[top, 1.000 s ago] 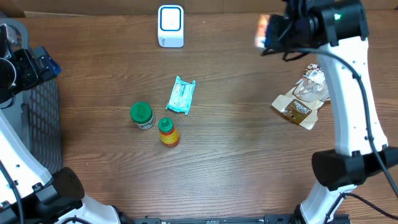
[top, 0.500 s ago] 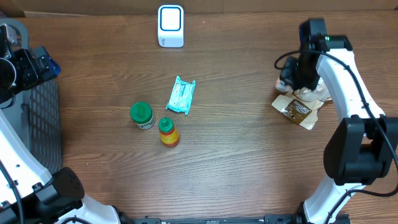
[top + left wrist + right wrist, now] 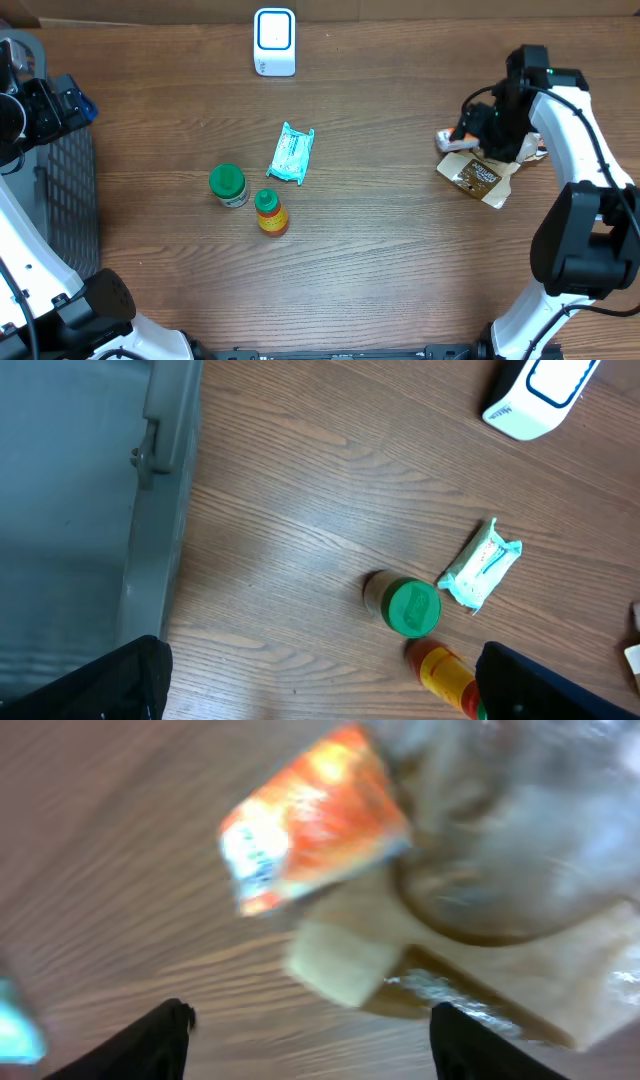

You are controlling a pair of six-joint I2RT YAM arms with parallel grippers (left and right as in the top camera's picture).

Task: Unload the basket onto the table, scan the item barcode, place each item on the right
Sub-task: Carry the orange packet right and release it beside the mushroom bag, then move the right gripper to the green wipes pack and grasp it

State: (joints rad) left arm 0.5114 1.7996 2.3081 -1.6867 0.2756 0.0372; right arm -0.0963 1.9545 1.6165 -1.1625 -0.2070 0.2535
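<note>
The white barcode scanner (image 3: 274, 40) stands at the table's far edge, also seen in the left wrist view as the scanner (image 3: 540, 395). A small orange-and-white packet (image 3: 449, 139) lies on the table at the right, touching a brown-and-clear snack bag (image 3: 480, 178). My right gripper (image 3: 474, 127) hovers just over them, open and holding nothing. Its wrist view shows the packet (image 3: 310, 815) and the bag (image 3: 520, 870) lying free beyond the gripper (image 3: 310, 1045). Open and empty, my left gripper (image 3: 320, 690) hangs high at the far left, shown overhead as the gripper (image 3: 40, 105).
A teal packet (image 3: 292, 153), a green-lidded jar (image 3: 228, 185) and an orange bottle (image 3: 270, 212) sit mid-table. A grey basket (image 3: 60, 190) runs along the left edge, under the left arm.
My right arm came down on the right side with the orange packet. Its jaws then opened, and the packet now lies beside the brown bag.
</note>
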